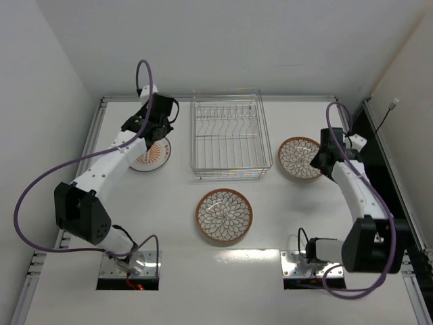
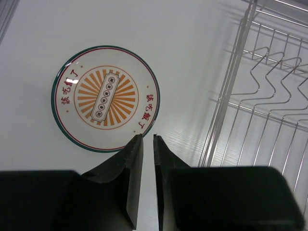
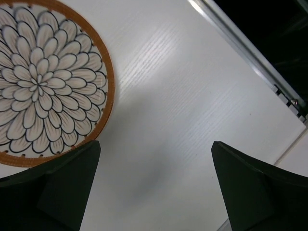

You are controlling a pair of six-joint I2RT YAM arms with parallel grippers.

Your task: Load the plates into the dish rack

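Starting at the left, the left claw (image 2: 148,137) was clenched: its jaws stood almost together with only a thin slit between them, and they gripped nothing. The tips hovered high above the counter near the striped plate (image 2: 106,98), a white plate with orange radial stripes, a dark green edge and red characters. That plate lay flat on the counter (image 1: 284,217), just left of the dish rack (image 1: 230,139) and outside its wire wall.

The dish rack stood at the far centre of the counter, its zigzag divider wires upright. The middle petal plate (image 1: 224,215) lay flat in front of the rack, near it but apart from it.

The right petal plate (image 3: 43,86) lay flat just right of the rack. The right claw (image 3: 156,144) was released, with its jaws spread wide over bare counter beside that plate's right rim. Whether a finger touched the rim could not be told.
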